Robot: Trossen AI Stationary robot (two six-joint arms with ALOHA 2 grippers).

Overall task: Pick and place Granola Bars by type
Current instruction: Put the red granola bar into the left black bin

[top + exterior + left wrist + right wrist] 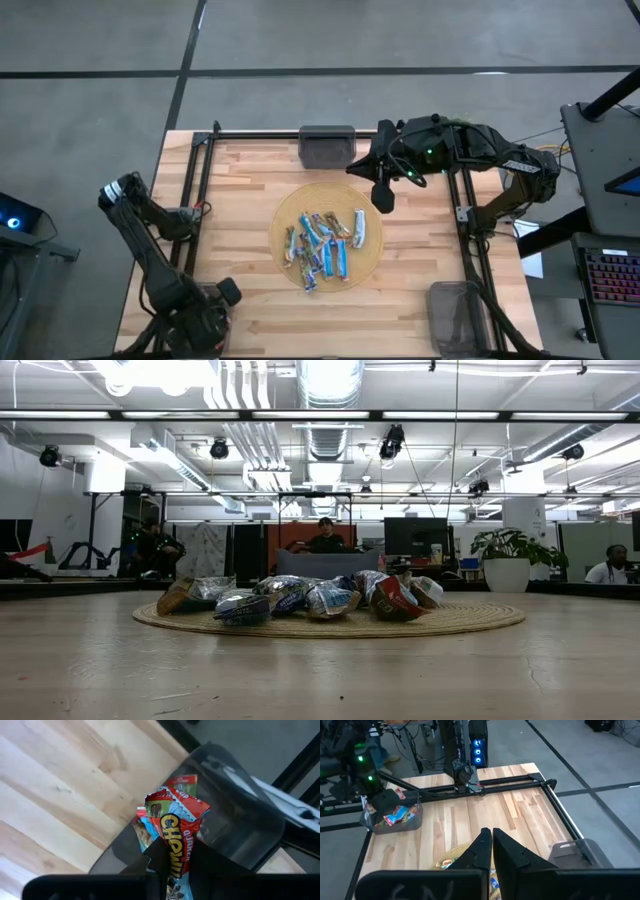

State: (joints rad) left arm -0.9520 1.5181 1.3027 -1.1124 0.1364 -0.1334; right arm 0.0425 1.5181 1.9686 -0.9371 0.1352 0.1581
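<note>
Several granola bars point(325, 240) in blue, blue-white and red wrappers lie in a pile on a round woven mat point(285, 215) at the table's middle; the pile also shows in the low view point(300, 598). My left gripper point(222, 294) is at the near left corner, shut on a red granola bar point(176, 832) over a grey bin point(245, 820) that holds a few bars point(395, 815). My right gripper point(383, 200) is shut and empty above the mat's far right edge; its fingers point(491, 840) touch nothing. My left gripper pinches the red bar's lower part point(176, 862) between its two fingers. The bar runs on along the fingers, and its crumpled free end point(175, 802) sticks out past the fingertips over the inside of the bin. I cannot tell whether it touches the bars below.
An empty grey bin point(327, 146) stands at the far edge's middle, and another point(455, 315) at the near right corner. Black rails point(200, 180) run along the table's left, right and far sides. People sit in the room beyond point(323, 535).
</note>
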